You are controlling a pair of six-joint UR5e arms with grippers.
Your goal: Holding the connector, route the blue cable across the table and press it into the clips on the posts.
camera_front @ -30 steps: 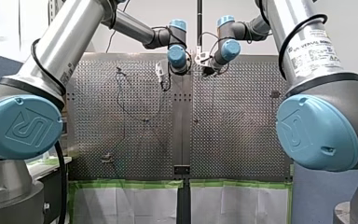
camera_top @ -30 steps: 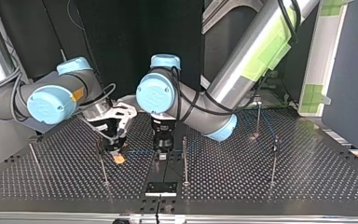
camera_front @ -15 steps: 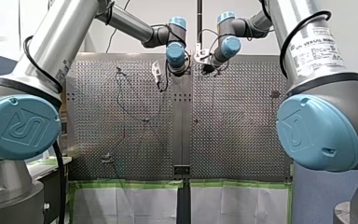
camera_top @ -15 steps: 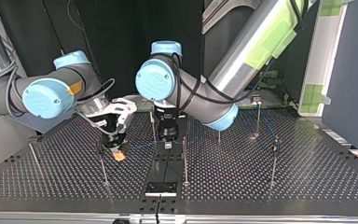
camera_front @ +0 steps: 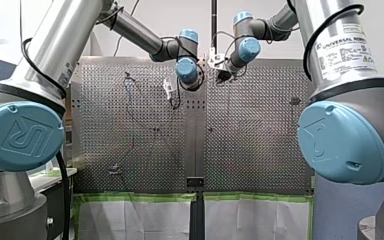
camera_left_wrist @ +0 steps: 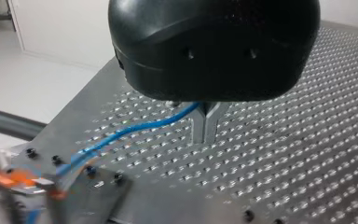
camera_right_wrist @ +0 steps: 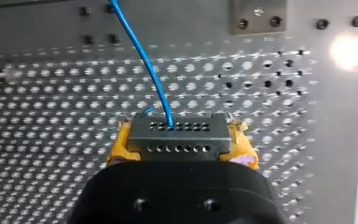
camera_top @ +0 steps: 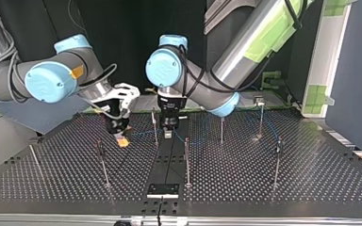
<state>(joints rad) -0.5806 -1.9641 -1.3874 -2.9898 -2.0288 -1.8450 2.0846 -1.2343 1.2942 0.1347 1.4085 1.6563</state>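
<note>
In the top view, nearest to the camera, two thin posts [camera_top: 102, 165] stand upright on the perforated bench [camera_top: 264, 188], one at each side of the dark middle strip [camera_top: 168, 165]. Just behind them my right gripper [camera_top: 120, 139] hangs low over the bench. In the right wrist view its yellow pads [camera_right_wrist: 243, 145] are closed on the two ends of the grey connector [camera_right_wrist: 177, 135], which sits flat between them. The blue cable [camera_right_wrist: 144, 60] comes out of the connector's face and runs ahead over the holes.

A little further, at the middle strip, my left gripper [camera_top: 168, 133] points straight down, just beside a third post [camera_top: 154, 126]. In the left wrist view its metal fingers [camera_left_wrist: 198, 130] are pressed together, and the cable goes in between them near their roots, so they pinch it. From there the cable runs in a soft curve to the right gripper.

At the back of the top view's right side, a thin blue line shows near the far posts [camera_top: 260, 117].
</note>
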